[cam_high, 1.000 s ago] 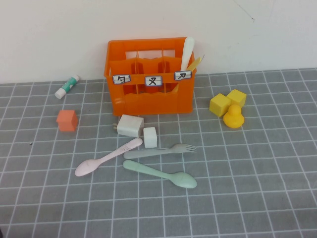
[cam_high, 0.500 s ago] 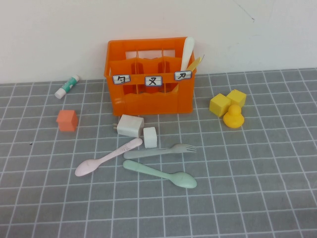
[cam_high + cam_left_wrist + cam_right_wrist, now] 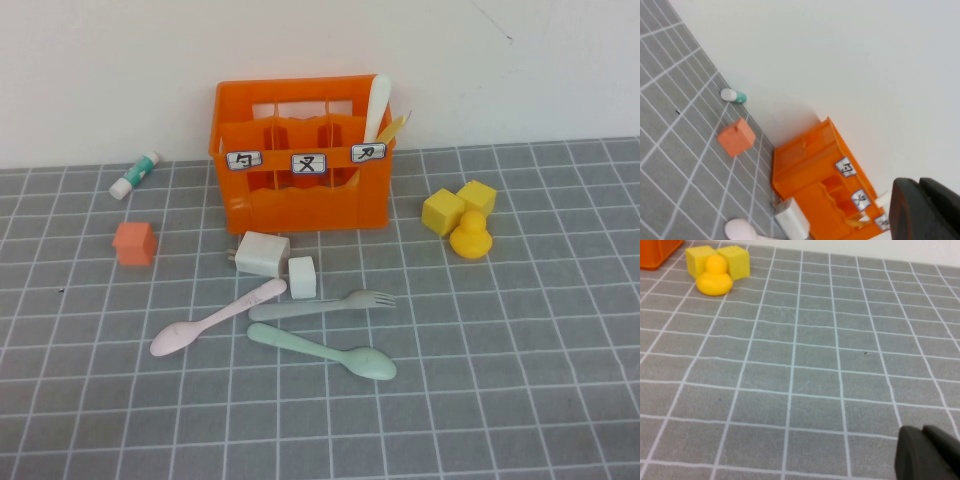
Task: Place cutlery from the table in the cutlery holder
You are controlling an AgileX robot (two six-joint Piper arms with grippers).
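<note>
On the grey gridded table point(image 3: 520, 330), a pale pink spoon point(image 3: 215, 318), a grey-green fork point(image 3: 320, 305) and a mint-green spoon point(image 3: 325, 350) lie together in front of the orange cutlery holder point(image 3: 300, 190). The holder's right compartment holds a white spoon point(image 3: 378, 105) and a yellowish utensil point(image 3: 392, 128). Neither gripper shows in the high view. My left gripper point(image 3: 919, 182) is shut and empty, up off the table, looking at the holder point(image 3: 815, 170) and the pink spoon's bowl point(image 3: 739, 230). My right gripper point(image 3: 922, 428) is shut and empty, low over bare table to the right.
A white charger and a white cube sit between the holder and the cutlery. An orange cube point(image 3: 134, 243) and a glue stick point(image 3: 135, 174) are at the left. Yellow cubes point(image 3: 460, 205) and a yellow duck point(image 3: 471, 237) are at the right. A white wall stands behind the holder.
</note>
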